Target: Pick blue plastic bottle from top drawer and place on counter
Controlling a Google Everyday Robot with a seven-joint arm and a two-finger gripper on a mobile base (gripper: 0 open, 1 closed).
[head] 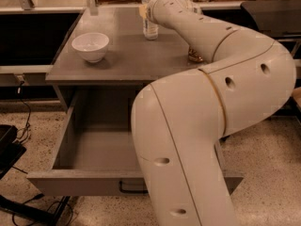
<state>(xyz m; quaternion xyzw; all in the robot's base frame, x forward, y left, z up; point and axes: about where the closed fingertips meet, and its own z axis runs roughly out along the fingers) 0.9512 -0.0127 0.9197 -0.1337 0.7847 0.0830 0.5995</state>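
Warm, even light from overhead, no hard glare. The cream robot arm (197, 126) is brightest along its upper curve. Soft shadow beneath the white ceramic bowl (90, 45) on the flat grey counter (122, 60). The open grey metal top drawer (94, 149) is dimmer inside. The gripper (146, 14), far on the counter by the small clear plastic bottle (150, 29), is fairly lit.

Nothing readable (label of the blue plastic bottle (150, 28), at the pincer (144, 12), is illegible).
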